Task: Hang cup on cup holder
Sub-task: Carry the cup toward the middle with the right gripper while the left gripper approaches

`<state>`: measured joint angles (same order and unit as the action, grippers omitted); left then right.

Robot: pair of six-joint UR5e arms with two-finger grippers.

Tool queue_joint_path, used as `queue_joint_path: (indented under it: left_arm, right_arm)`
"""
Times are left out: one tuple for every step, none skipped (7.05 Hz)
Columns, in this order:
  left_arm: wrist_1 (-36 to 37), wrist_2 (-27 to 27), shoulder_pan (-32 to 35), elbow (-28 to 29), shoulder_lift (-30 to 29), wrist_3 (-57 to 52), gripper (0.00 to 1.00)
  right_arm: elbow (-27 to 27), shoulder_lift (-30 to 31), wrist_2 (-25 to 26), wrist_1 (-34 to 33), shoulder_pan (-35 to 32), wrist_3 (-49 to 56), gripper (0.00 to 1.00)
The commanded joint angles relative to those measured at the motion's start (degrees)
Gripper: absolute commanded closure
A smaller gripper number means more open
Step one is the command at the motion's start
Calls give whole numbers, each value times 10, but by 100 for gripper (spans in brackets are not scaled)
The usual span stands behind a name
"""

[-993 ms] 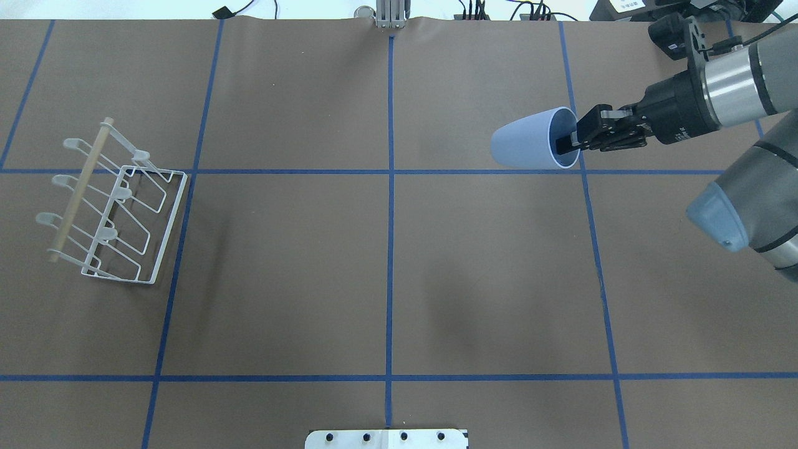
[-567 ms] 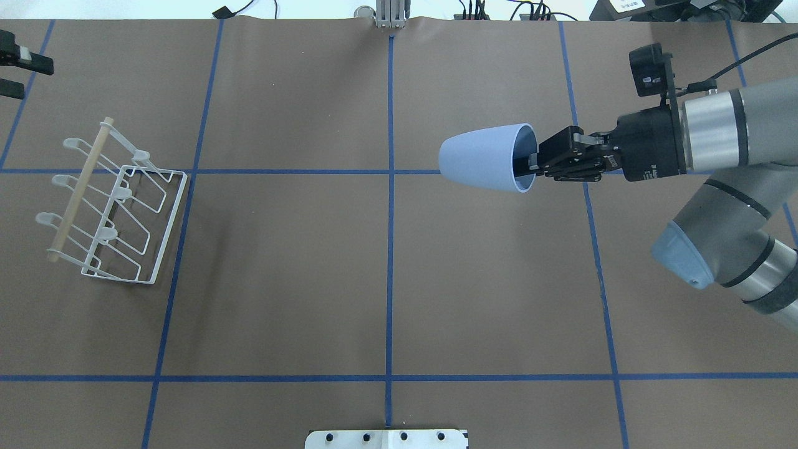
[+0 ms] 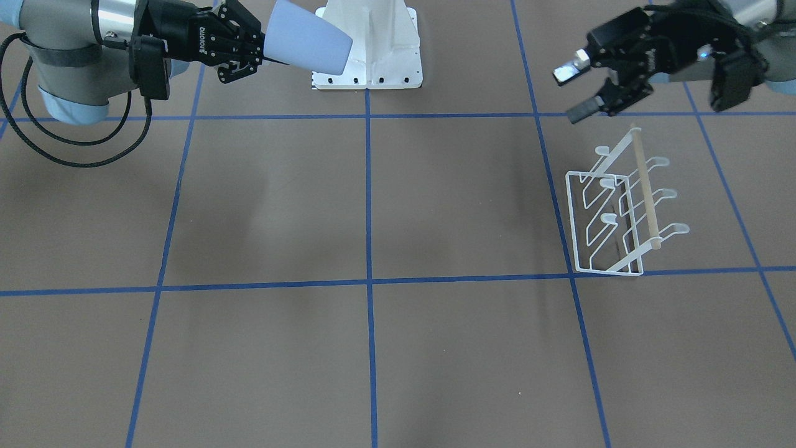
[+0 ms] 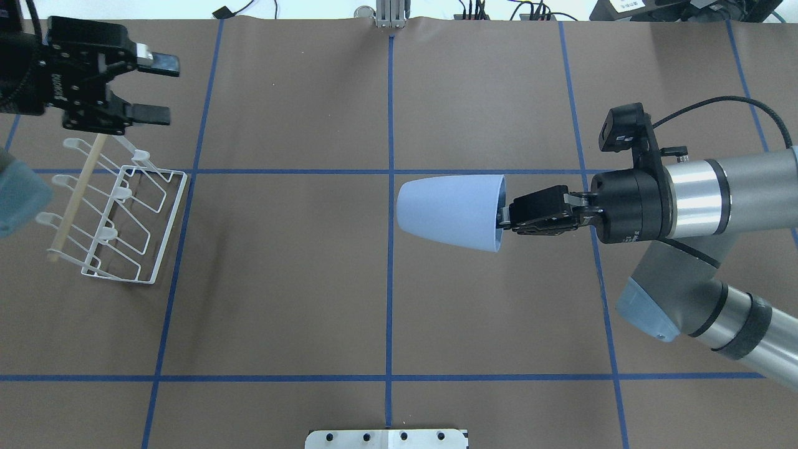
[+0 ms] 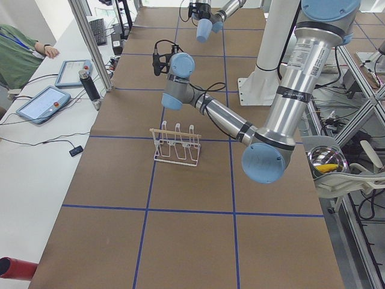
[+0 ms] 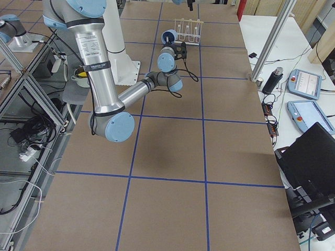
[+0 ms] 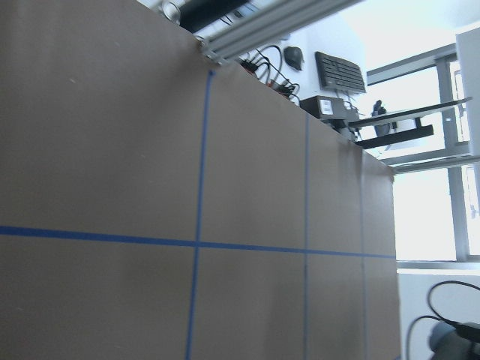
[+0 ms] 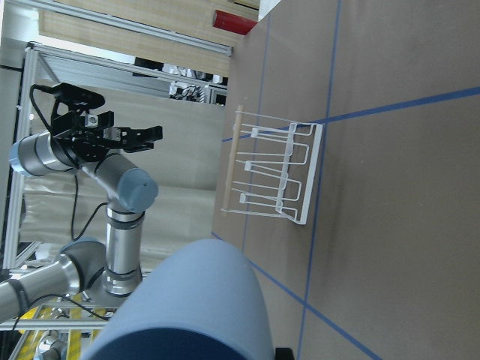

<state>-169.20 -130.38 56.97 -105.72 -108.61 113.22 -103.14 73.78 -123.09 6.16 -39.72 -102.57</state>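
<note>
My right claw (image 4: 504, 218) is clamped on the rim of the pale blue handleless plastic tumbler (image 4: 449, 212), which I hold off the brown paper-covered table with its blue tape grid (image 4: 280, 280). Seen from overhead, the tumbler lies on its side just to the 3 o'clock side of the table's centre line. Its narrower base points to 9 o'clock and its wide rim to 3 o'clock, where my fingers meet it. From across the table the same tumbler (image 3: 308, 45) shows tilted, base a little lower than rim, with my right claw (image 3: 258, 53) to the left of it. The white wire rack with round-tipped prongs (image 4: 118, 206) stands on the table far out at 9 o'clock, well apart from the tumbler, and its light wooden dowel (image 4: 78, 193) runs along the top from about 1 o'clock to 7 o'clock. My left claw (image 4: 156, 88) hangs at the rack's 12 o'clock, over the far end of the dowel, its two fingers spread wide and pointing to 3 o'clock. My right wrist camera looks past the tumbler's blue side (image 8: 187, 307) at the rack (image 8: 274, 172), with my left claw (image 8: 146, 135) beyond it.
</note>
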Motion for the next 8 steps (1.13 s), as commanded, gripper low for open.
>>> queue_joint_path:
  left_arm:
    - [-28,169,-143,-48,-14,60,2]
    - [-24,207,-169,-55,-40,105,2]
    - [-20,231,-190,-49,-74,148,2]
    - [-21,244,-210,-50,-75,148,2]
    - [-21,245,-220,-50,-75,151,2]
    - [-21,252,-228,-49,-75,150,2]
    - [-21,253,-231,-48,-75,151,2]
    - [-21,254,-244,-48,-75,151,2]
  right_arm:
    - [0,-13,37,35,15,-4,100]
    - [-2,-23,53,41,16,-23,100]
    - [-1,-25,58,48,17,-25,100]
    - [-1,-25,68,69,24,-25,100]
    - [-1,-25,70,74,31,-25,100]
    - [-3,-25,70,88,33,-25,100]
    - [-3,-24,70,99,34,-25,100]
    - [-3,-24,70,102,35,-25,100]
